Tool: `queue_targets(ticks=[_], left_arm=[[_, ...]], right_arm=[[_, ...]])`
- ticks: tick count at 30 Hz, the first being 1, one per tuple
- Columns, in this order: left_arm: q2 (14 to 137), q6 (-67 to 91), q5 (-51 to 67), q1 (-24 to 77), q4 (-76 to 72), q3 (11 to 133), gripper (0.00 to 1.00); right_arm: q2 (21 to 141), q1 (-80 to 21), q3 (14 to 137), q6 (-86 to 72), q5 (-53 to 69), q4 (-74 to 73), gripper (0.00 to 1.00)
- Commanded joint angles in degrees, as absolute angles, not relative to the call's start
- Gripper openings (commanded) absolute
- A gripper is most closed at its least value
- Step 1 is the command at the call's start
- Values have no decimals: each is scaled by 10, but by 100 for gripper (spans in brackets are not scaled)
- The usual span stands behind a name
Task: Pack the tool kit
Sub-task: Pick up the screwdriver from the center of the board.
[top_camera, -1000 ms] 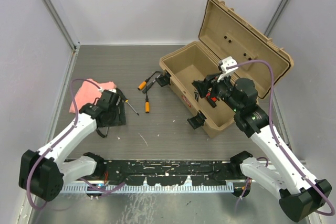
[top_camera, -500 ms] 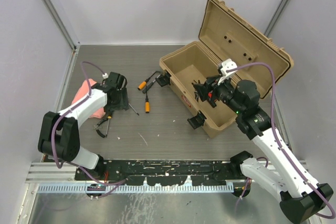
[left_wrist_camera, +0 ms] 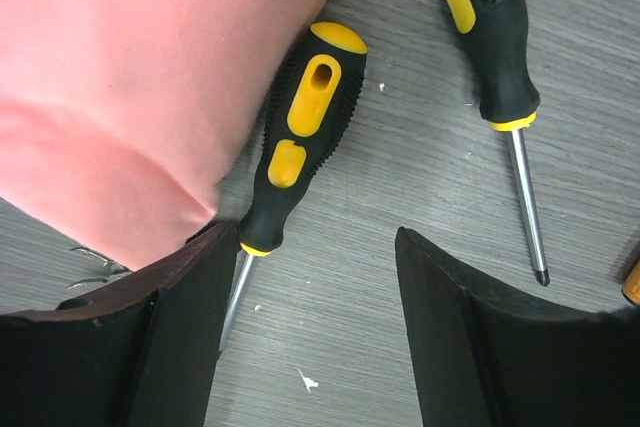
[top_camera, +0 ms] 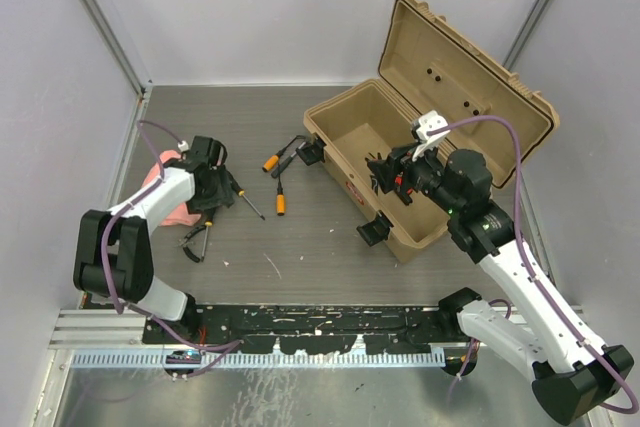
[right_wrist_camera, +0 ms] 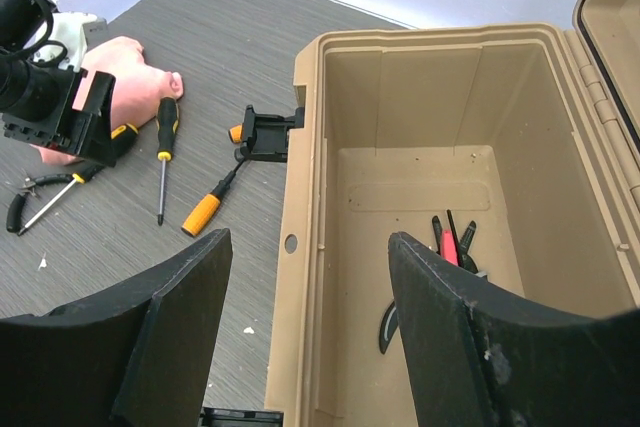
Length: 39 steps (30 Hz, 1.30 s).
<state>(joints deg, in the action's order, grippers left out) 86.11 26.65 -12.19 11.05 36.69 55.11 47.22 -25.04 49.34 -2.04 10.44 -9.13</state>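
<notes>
Left gripper (left_wrist_camera: 315, 332) hovering low at left of table, jaws standing apart, gripping nothing; black-yellow screwdriver (left_wrist_camera: 300, 137) lying against pink cloth (left_wrist_camera: 120, 77), shaft running past one finger; second screwdriver (left_wrist_camera: 490, 27) lying just right of it. Right gripper (right_wrist_camera: 310, 337) hanging over open tan case (right_wrist_camera: 305, 197) at far right, jaws wide, empty; red-handled tool (right_wrist_camera: 447, 245) lying inside case.
</notes>
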Motion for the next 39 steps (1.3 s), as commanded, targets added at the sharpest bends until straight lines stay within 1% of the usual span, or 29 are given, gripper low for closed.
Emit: queue_targets(ticks=[1, 3, 5, 9, 17, 19, 23, 33, 37, 39], left_arm=[[878, 280, -127, 110, 341, 543, 64], [880, 281, -138, 109, 339, 537, 59], [878, 284, -140, 108, 333, 528, 57], [880, 285, -140, 103, 316, 514, 57], [907, 282, -92, 97, 298, 510, 56], [916, 287, -69, 96, 293, 507, 52], [928, 288, -54, 96, 294, 510, 42], [920, 282, -3, 96, 294, 504, 27], [931, 282, 22, 96, 286, 496, 15], [931, 286, 28, 96, 282, 492, 14]], right_arm=[[469, -250, 523, -22, 106, -82, 69], [466, -250, 523, -22, 106, -88, 69], [462, -250, 519, -25, 105, -90, 69], [460, -250, 515, -33, 105, -92, 69], [470, -250, 520, -42, 112, -94, 69], [470, -250, 519, -42, 112, -95, 69], [471, -250, 520, -43, 111, -98, 69], [478, -250, 520, -54, 107, -96, 69], [482, -250, 525, -65, 97, -100, 69], [481, -250, 524, -69, 97, -101, 69]])
